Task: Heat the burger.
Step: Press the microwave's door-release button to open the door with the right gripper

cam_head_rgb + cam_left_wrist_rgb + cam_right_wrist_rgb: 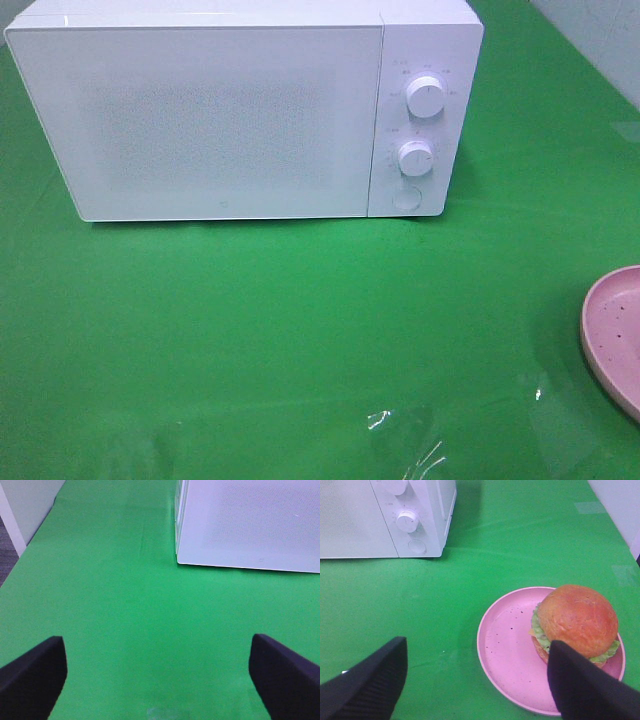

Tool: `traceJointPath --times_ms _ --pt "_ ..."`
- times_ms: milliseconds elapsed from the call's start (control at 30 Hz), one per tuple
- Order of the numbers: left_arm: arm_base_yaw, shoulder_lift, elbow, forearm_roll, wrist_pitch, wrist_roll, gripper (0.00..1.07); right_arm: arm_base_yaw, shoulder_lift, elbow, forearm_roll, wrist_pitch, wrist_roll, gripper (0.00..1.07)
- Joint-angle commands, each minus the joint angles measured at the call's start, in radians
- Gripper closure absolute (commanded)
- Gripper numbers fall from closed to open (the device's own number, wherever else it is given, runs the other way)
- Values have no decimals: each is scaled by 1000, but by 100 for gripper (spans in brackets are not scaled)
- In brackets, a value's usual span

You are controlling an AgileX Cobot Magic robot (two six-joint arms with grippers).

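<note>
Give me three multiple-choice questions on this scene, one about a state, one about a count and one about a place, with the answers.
1. The microwave has its door: A shut; B wide open; C missing.
2. The panel's knobs number: A none; B two; C five.
3. The burger sits: A on top of the microwave; B inside it; C on the pink plate.
Answers: 1 A, the door lies flush with the front. 2 B, two white knobs stand one above the other. 3 C, the right wrist view shows it resting on the plate.
</note>
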Motion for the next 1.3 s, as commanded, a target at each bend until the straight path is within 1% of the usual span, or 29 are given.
traceJointPath --times_ms 33,533,633,800,1000,1067,1167,1233,1267,1300 --pt "-3 -19 1 -1 -12 0 15 -2 -24 1 3 -13 0 34" --pt "-3 -19 1 -1 -12 0 15 -2 -23 0 2 -14 0 34" --pt "-3 -19 1 -1 -12 0 15 -2 4 -11 2 -15 0 34" --pt "-3 -19 1 -1 -12 0 15 -2 101 -55 1 -61 0 34" --pt "-3 -19 1 -1 -12 0 15 -2 166 -55 0 -135 0 34" --pt "-3 -19 1 -1 -12 0 15 -2 228 -55 0 -199 0 34" --pt "-3 -19 1 -1 -12 0 15 -2 241 -55 1 -212 0 34" --pt "-3 -19 1 -1 -12 0 15 -2 305 -55 1 -278 0 34" --pt "-3 -19 1 -1 -12 0 15 -2 305 -55 1 -278 0 34" --pt "-3 -19 1 -1 -12 0 15 -2 339 -55 1 -304 0 34"
